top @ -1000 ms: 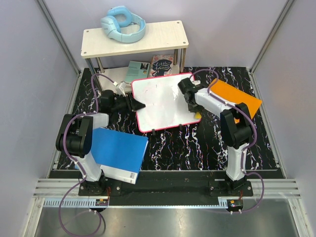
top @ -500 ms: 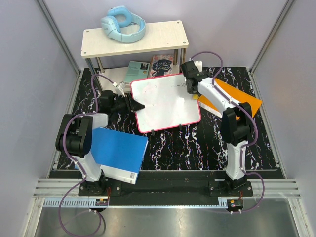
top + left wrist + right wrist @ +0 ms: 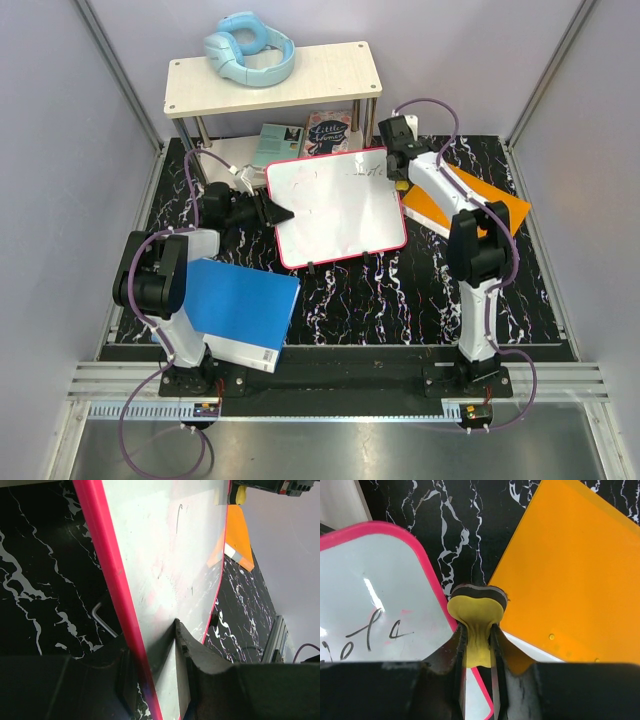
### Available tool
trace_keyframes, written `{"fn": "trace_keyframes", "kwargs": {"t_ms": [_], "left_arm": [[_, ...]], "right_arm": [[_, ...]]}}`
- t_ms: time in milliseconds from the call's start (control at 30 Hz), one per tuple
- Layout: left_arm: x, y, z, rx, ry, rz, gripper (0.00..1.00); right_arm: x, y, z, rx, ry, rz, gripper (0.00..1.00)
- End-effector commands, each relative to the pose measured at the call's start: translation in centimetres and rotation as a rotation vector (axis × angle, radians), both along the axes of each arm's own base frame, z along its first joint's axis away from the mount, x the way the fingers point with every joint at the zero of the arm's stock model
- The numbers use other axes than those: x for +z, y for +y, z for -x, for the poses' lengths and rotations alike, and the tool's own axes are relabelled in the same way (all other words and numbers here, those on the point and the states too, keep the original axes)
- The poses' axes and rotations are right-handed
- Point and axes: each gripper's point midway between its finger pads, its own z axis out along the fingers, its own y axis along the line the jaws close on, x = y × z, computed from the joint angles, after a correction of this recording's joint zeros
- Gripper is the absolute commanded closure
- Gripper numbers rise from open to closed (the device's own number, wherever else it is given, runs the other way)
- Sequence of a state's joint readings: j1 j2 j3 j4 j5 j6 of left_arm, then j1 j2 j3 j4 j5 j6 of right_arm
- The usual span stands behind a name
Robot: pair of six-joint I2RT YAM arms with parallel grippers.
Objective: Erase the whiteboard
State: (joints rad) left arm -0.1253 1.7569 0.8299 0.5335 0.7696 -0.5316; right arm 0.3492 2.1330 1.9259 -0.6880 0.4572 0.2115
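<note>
The whiteboard [image 3: 338, 208], white with a pink rim, lies mid-table and bears dark handwriting near its far right corner [image 3: 370, 630]. My left gripper [image 3: 278, 213] is shut on the board's left edge; its jaws clamp the rim in the left wrist view [image 3: 155, 680]. My right gripper [image 3: 392, 172] is shut on a yellow eraser [image 3: 477, 622] with a dark felt face. It sits just off the board's far right corner, over the black table beside the orange book [image 3: 465, 200].
A blue book [image 3: 240, 312] lies at the near left by the left arm. A small wooden shelf [image 3: 272, 78] at the back carries light-blue headphones [image 3: 248, 48], with books [image 3: 305, 135] under it. Grey walls enclose the black marbled table [image 3: 400, 300].
My right gripper with the eraser has moved from the board's right side toward the far right corner, ending just off the rim. The left gripper and board have stayed put.
</note>
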Motion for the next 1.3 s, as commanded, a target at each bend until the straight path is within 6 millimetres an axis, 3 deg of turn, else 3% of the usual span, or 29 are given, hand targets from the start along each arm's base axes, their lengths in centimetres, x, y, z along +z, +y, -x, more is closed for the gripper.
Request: {"fn": "trace_keyframes", "kwargs": {"t_ms": [0,67,267,400,533,667,933,1133,1267], "left_arm": [[-3.8,1.6,0.0,0.036,0.014,-0.135,1.0],[-3.8,1.5,-0.1,0.034,0.015,-0.134,1.0],[-3.9,1.5,0.0,0.033,0.017,-0.135,1.0],[-3.8,1.5,0.0,0.032,0.014,-0.134,1.0],[-3.7,1.5,0.0,0.035,0.011,-0.134,1.0],[-3.7,1.5,0.0,0.035,0.011,-0.134,1.0],[-3.8,1.5,0.0,0.033,0.013,-0.134,1.0],[-3.8,1.5,0.0,0.035,0.015,-0.134,1.0],[-3.8,1.5,0.0,0.033,0.014,-0.134,1.0]], "right_arm": [[0.6,1.4,0.7,0.041,-0.055,-0.096,1.0],[1.2,1.8,1.5,0.045,-0.071,-0.103,1.0],[-1.7,2.1,5.0,0.042,-0.007,-0.076,1.0],[-2.7,3.0,5.8,0.054,0.0,-0.044,1.0],[-2.5,3.0,4.7,0.035,-0.025,-0.016,1.0],[-0.1,3.0,2.0,0.019,-0.097,0.011,1.0],[1.8,1.1,-1.8,-0.015,-0.143,0.04,1.0],[1.1,1.6,-2.1,0.006,-0.125,0.033,1.0],[-1.4,1.4,0.1,0.003,-0.062,0.015,1.0]]}}
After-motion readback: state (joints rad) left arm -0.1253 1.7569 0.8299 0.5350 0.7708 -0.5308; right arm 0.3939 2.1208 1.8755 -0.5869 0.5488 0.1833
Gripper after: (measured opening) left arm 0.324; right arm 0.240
